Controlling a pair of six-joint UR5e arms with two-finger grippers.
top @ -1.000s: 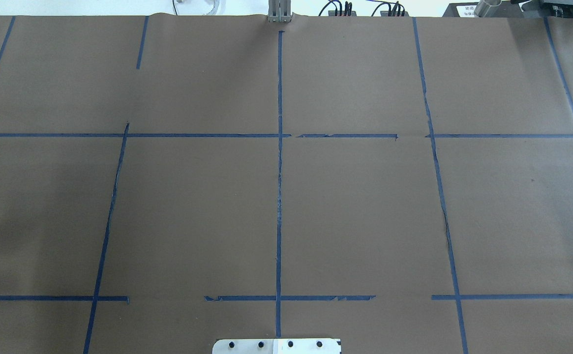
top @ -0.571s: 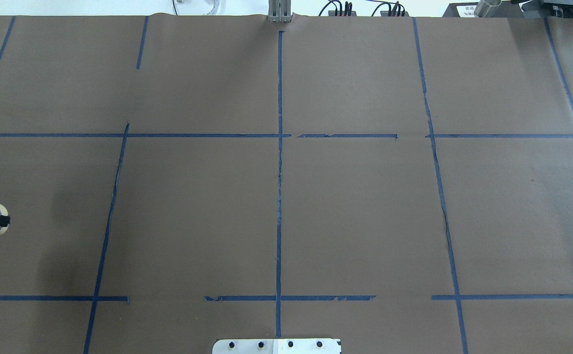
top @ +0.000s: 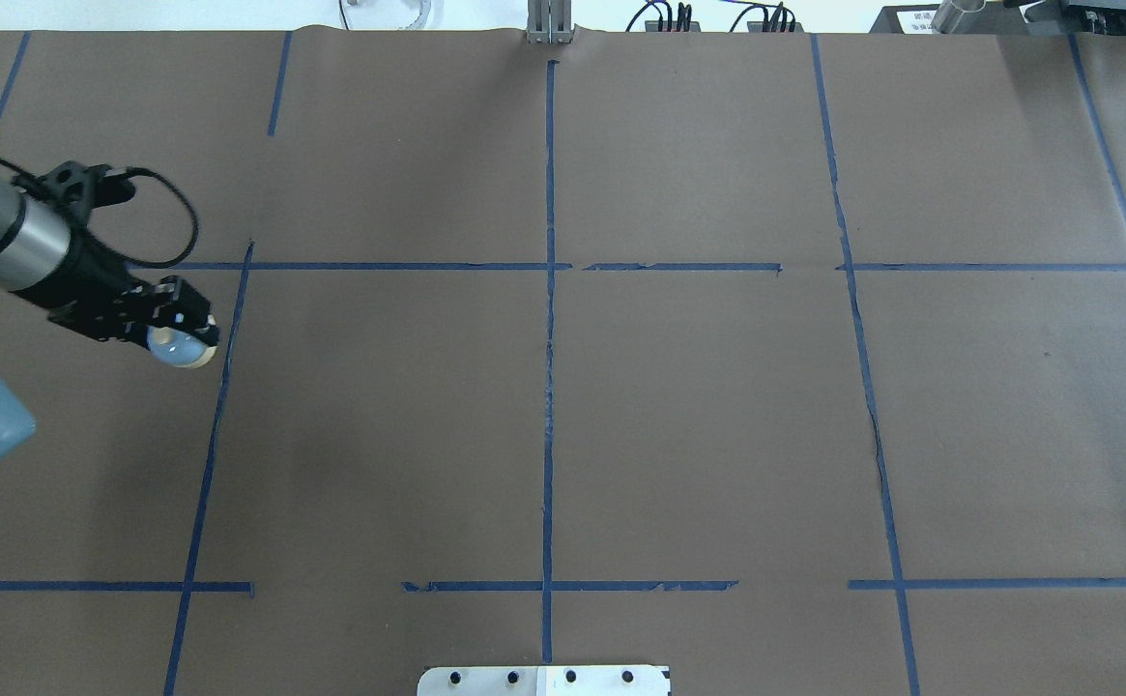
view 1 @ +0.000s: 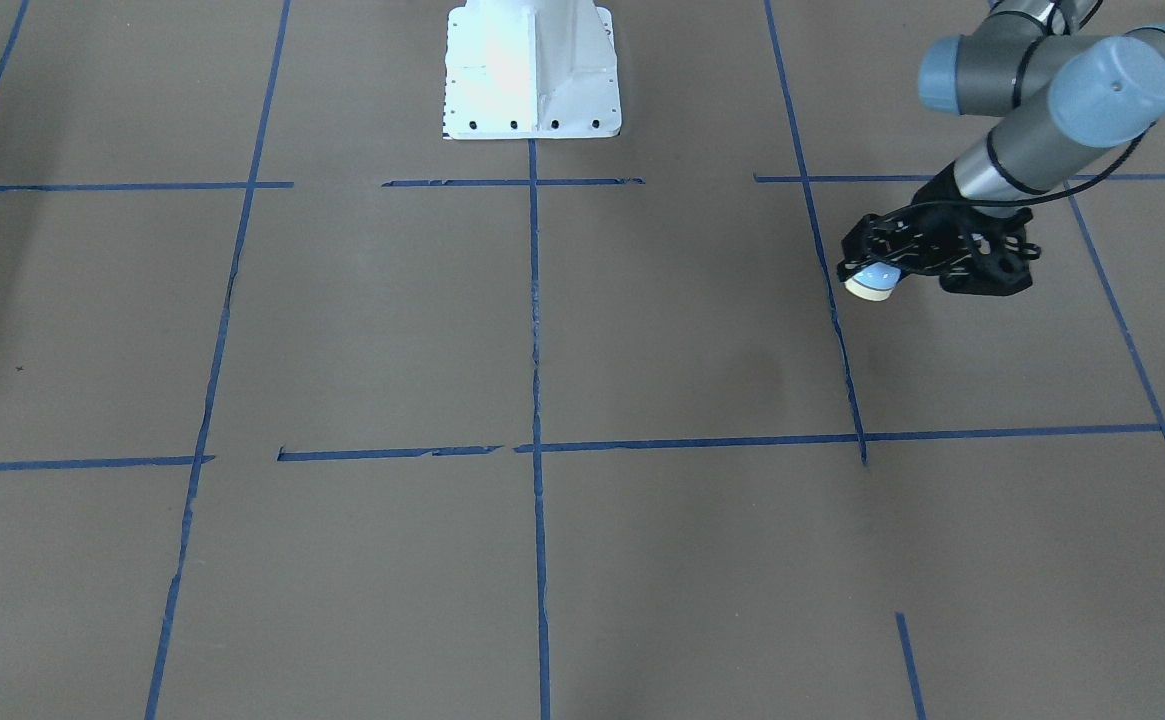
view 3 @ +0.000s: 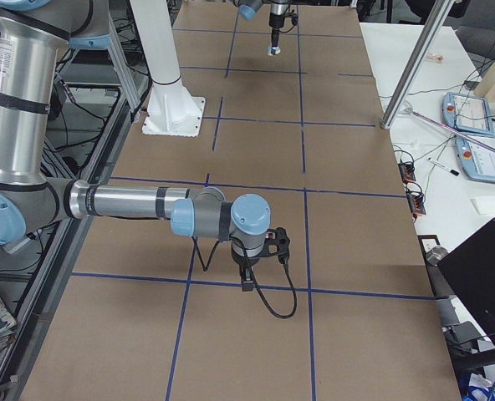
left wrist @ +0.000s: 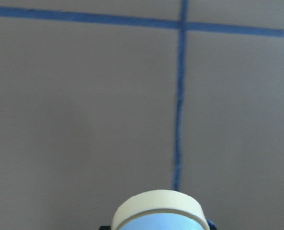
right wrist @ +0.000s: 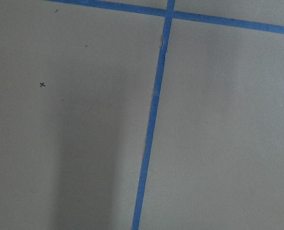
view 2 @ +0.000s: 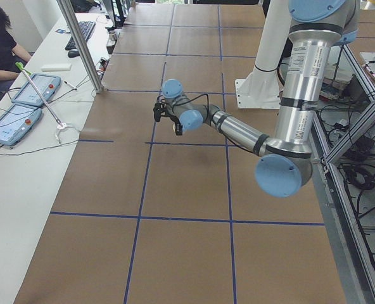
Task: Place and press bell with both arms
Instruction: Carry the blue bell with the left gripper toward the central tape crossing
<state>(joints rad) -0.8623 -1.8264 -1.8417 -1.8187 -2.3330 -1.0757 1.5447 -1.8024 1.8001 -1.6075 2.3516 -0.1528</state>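
Note:
My left gripper (top: 174,327) is shut on the small light-blue bell (top: 182,348) with its cream base ring. It holds the bell tilted above the brown table, just left of a blue tape line. The same gripper (view 1: 877,262) and bell (view 1: 871,282) show at the right of the front-facing view. The bell's cream rim (left wrist: 157,209) fills the bottom of the left wrist view. My right gripper (view 3: 247,272) shows only in the exterior right view, pointing down over the table, and I cannot tell whether it is open or shut. The right wrist view shows only table and tape.
The table is covered in brown paper (top: 698,416) marked with a grid of blue tape lines (top: 549,387). The white pedestal (view 1: 532,70) stands at the robot's edge. A person sits at a side desk with tablets (view 2: 23,104).
My left arm has come in from the left edge of the overhead view with the bell and moved right and toward the far side of the table.

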